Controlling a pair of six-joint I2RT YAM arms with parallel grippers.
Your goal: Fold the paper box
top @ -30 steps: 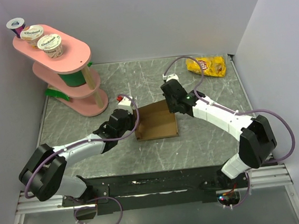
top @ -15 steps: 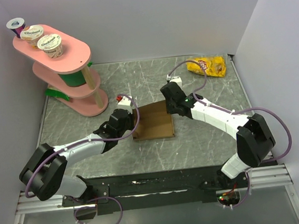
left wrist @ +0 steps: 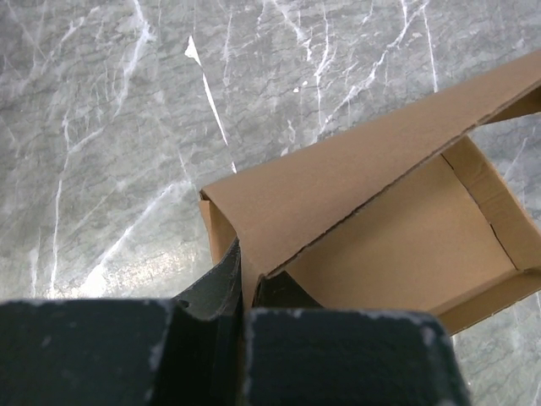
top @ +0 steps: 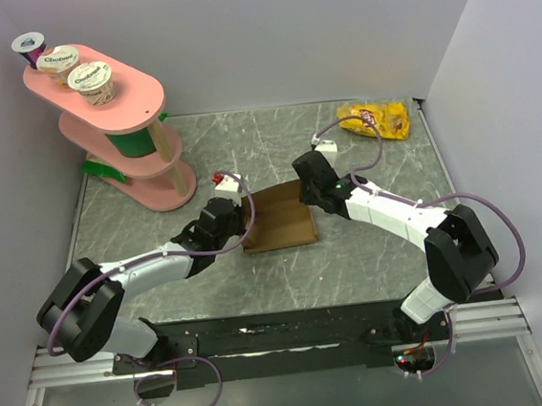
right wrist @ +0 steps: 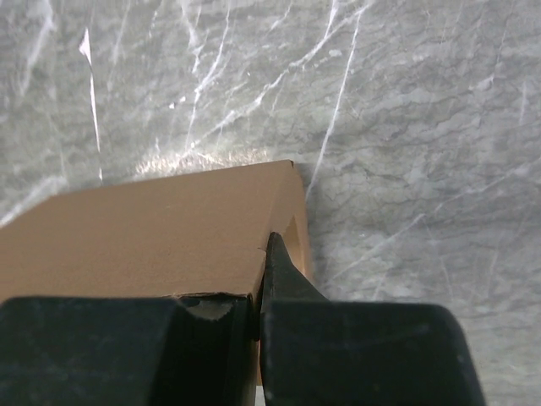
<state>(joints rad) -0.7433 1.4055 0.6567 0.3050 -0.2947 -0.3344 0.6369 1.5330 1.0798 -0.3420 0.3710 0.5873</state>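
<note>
While both arms reach in from the near edge, the cardboard box (top: 281, 223) sits about midway on the desk (top: 373, 260), between them. It's half formed: floor panel flat on the grey marble top, low side walls up, one big flap raised at a slant over the open tray.

Left fingers (left wrist: 211, 283) are clenched on that flap's near edge at the box's left side. The cardboard runs straight into the slit between the two, no gap visible.

Right fingers (right wrist: 283, 275) are clamped on a brown panel at the box's far right corner. The panel edge is pinched between them, and its corner sticks out just past the tips.

In the top view the wrist bodies cover both grip points, so contact reads from the wrist cams only.

Yellow chip bag (top: 375, 121) is in the far right corner of the desk, well apart from the box. Pink tiered stand (top: 118, 112) is far left, with three yogurt cups (top: 89, 78) on its top tier.
</note>
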